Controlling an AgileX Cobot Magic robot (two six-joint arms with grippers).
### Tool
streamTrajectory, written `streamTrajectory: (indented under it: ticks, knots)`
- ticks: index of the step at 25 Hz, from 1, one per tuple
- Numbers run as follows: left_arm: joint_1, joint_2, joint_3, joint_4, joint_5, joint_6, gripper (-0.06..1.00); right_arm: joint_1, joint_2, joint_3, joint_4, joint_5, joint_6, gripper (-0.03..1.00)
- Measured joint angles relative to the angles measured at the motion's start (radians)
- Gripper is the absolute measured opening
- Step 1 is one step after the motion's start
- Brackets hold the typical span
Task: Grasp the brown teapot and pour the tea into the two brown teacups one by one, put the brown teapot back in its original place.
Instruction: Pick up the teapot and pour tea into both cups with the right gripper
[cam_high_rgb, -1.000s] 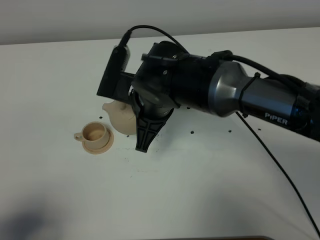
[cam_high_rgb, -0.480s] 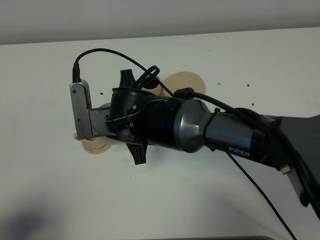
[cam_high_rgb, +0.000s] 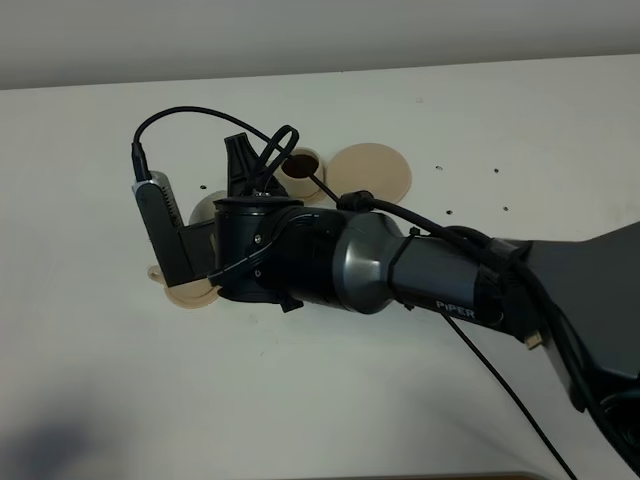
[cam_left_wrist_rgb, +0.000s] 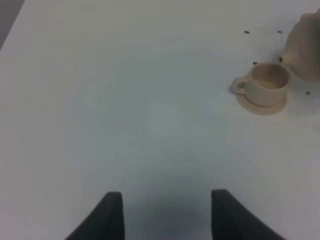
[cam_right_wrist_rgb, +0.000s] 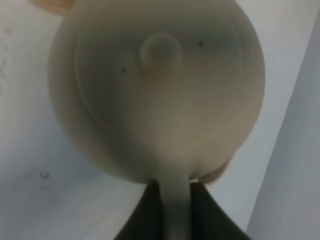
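A: Right gripper (cam_right_wrist_rgb: 175, 215)?
B: Clenched on the teapot (cam_right_wrist_rgb: 155, 90) handle. From overhead, pot sits at 12 o'clock of near cup (cam_left_wrist_rgb: 267, 85), mostly hidden.
A: Left gripper (cam_left_wrist_rgb: 165, 215)?
B: Released, nothing held.
A: Others?
B: Far cup (cam_high_rgb: 300, 168); wide saucer (cam_high_rgb: 372, 172) just beside, at its 3 o'clock.
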Motion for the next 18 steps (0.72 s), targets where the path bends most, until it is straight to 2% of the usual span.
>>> streamTrajectory:
  ticks: [10, 18]
  knots:
    - [0.0, 0.0, 0.0, 0.0, 0.0, 0.0, 0.43, 0.019, 0.016, 0.0, -0.154, -0.002, -0.001, 0.09]
    - [0.0, 0.0, 0.0, 0.0, 0.0, 0.0, 0.43, 0.03, 0.024, 0.0, -0.199, 0.009, -0.006, 0.09]
